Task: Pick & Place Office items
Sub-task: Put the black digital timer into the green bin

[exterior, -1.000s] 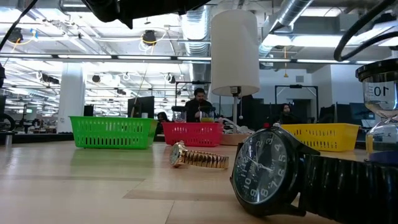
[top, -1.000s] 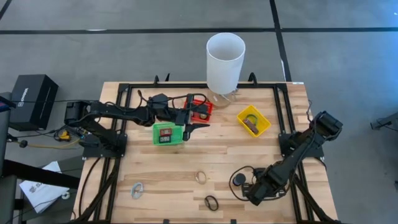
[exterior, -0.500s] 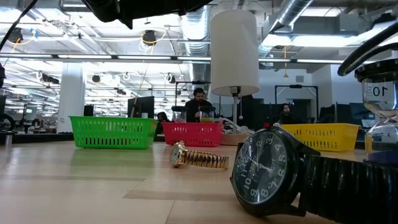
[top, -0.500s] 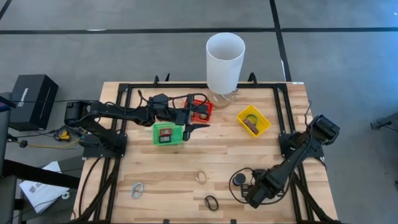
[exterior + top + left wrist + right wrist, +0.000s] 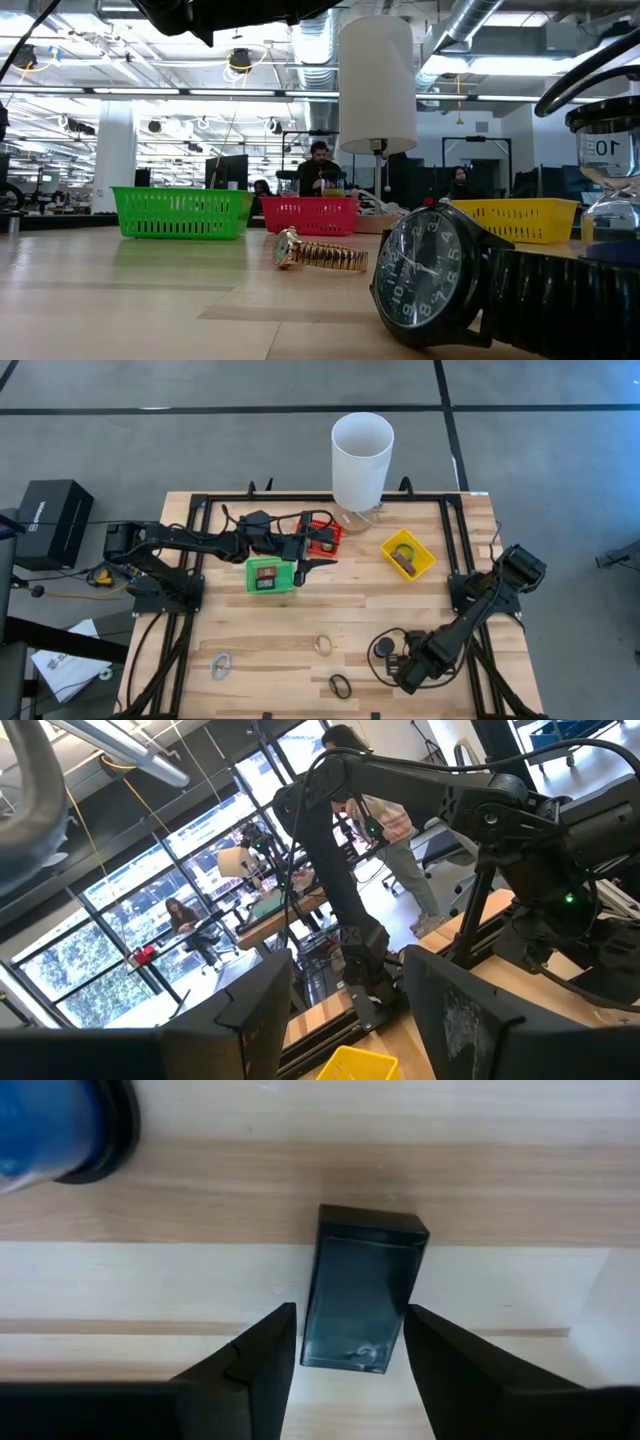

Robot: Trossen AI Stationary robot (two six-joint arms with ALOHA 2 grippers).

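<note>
Pale plank desk (image 5: 330, 615) inside a black frame, grey floor around. Right gripper (image 5: 345, 1342) low at the near right corner, jaws apart astride a small black block (image 5: 362, 1288) lying flat (not clamped). Left gripper (image 5: 318, 561) hangs by the green basket (image 5: 268, 574), jaws apart, empty. Behind: open office, ceiling ducts, a seated person (image 5: 320, 170).

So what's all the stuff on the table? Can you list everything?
Baskets: three; green basket mid-left, red basket behind it, yellow basket to the right.
White cylinder: one, tall, back edge.
Black watch: one, front, near the low camera.
Gold watch: one, middle.
Silvery clip: one, front-left.
Dark box: one, front-right.
Left gripper: open, between the green and red baskets.
Right gripper: open, over the dark box.
</note>
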